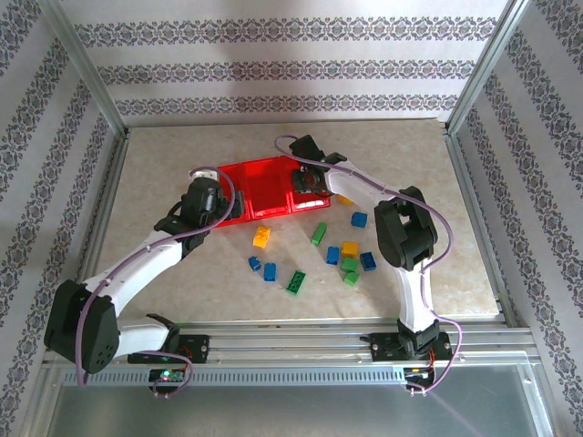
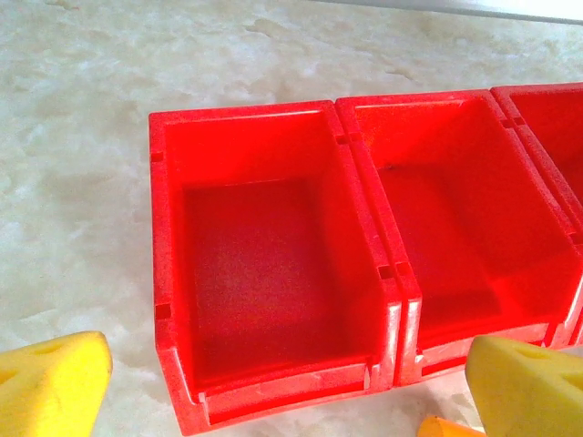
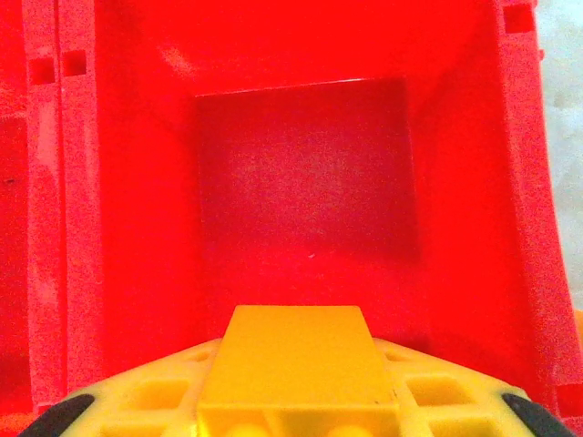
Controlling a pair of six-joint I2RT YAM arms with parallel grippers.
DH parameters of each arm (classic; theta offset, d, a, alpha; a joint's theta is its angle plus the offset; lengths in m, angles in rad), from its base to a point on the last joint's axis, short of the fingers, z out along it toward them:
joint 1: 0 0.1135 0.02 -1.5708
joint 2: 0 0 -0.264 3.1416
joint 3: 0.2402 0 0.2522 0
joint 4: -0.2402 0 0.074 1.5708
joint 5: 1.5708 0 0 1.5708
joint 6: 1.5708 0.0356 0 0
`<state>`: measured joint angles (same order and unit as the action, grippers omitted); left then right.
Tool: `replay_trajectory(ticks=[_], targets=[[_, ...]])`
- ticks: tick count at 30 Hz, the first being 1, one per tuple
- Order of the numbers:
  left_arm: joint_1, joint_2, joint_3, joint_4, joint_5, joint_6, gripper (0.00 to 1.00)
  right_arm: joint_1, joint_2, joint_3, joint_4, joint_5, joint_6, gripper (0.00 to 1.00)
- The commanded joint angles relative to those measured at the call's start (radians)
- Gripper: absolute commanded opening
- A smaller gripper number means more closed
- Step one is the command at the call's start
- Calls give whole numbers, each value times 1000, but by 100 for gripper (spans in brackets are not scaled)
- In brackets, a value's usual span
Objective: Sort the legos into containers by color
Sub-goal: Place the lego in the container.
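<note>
**Yellow brick pinched over the right-hand compartment**

The right gripper (image 3: pixel 296 405) is closed on a yellow brick (image 3: pixel 296 350), holding it above the bare floor of the right compartment (image 3: pixel 305 173). The brick looks light, rigid and glossy. A squeeze square across two opposite smooth side walls suits it, while a hold on corners or studs would likely let it twist out. The left gripper (image 2: pixel 290 387) hangs spread wide and empty before the left compartment (image 2: pixel 264 264). The loose legos (image 1: pixel 261 238) lie scattered on the table (image 1: pixel 164 155), near the tray (image 1: pixel 260 182).
</note>
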<state>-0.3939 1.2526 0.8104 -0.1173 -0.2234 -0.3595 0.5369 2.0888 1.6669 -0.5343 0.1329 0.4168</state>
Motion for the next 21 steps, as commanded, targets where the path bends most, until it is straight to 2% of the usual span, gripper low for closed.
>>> replay_trajectory(ticks=[1, 6, 21], targets=[[-14, -22, -10, 26, -21, -15, 100, 0, 7, 15, -8, -6, 7, 37], [-14, -21, -11, 29, -14, -21, 100, -2, -8, 5, -9, 2, 5, 42], [-14, -21, -4, 13, -10, -22, 100, -5, -97, -43, 3, 3, 7, 45]])
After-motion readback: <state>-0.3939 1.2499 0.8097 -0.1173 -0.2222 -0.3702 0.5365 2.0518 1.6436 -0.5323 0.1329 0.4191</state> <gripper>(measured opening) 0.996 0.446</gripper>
